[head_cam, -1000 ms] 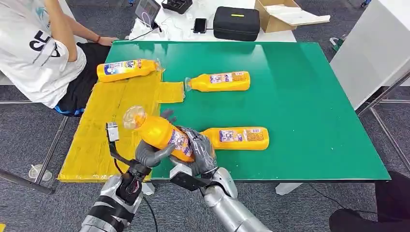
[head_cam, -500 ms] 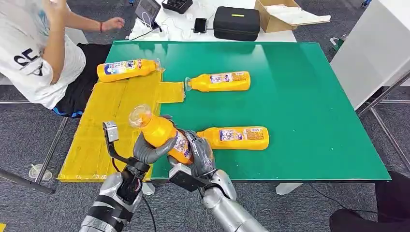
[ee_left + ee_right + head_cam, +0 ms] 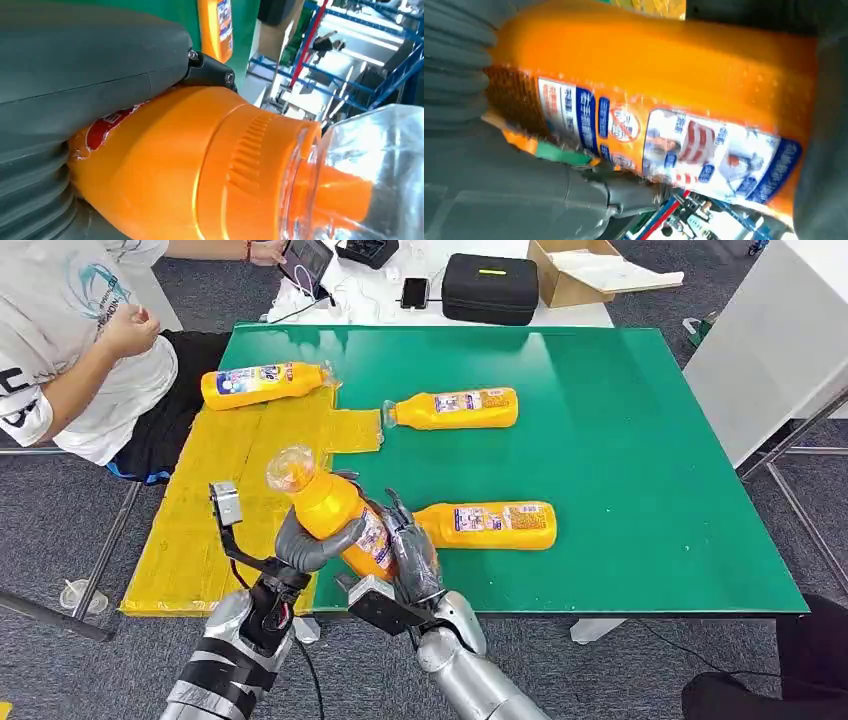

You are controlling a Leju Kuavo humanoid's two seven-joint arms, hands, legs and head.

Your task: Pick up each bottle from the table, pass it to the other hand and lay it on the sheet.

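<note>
Above the table's front edge, a yellow bottle (image 3: pixel 335 510) with a clear cap (image 3: pixel 291 469) is held tilted, cap up and to the left. My left hand (image 3: pixel 305 545) wraps its upper body from below; in the left wrist view the thumb (image 3: pixel 85 75) presses on the bottle (image 3: pixel 165 170). My right hand (image 3: pixel 412 558) is letting go of its labelled lower end, and the right wrist view has the label (image 3: pixel 664 140) against that hand (image 3: pixel 499 190). One bottle (image 3: pixel 262 383) lies on the yellow sheet (image 3: pixel 215 500). Two more lie on the green table (image 3: pixel 620 460), one in the middle (image 3: pixel 455 408) and one near the front (image 3: pixel 490 525).
A person (image 3: pixel 70 350) sits at the table's far left corner, one hand at a tablet (image 3: pixel 305 260). Behind the table are a black case (image 3: pixel 490 287) and a cardboard box (image 3: pixel 590 265). A white cabinet (image 3: pixel 770 330) stands to the right.
The held bottle has tipped a little more upright and shifted slightly right, and my right hand is letting go of it. The person has raised an arm and reached for the tablet.
</note>
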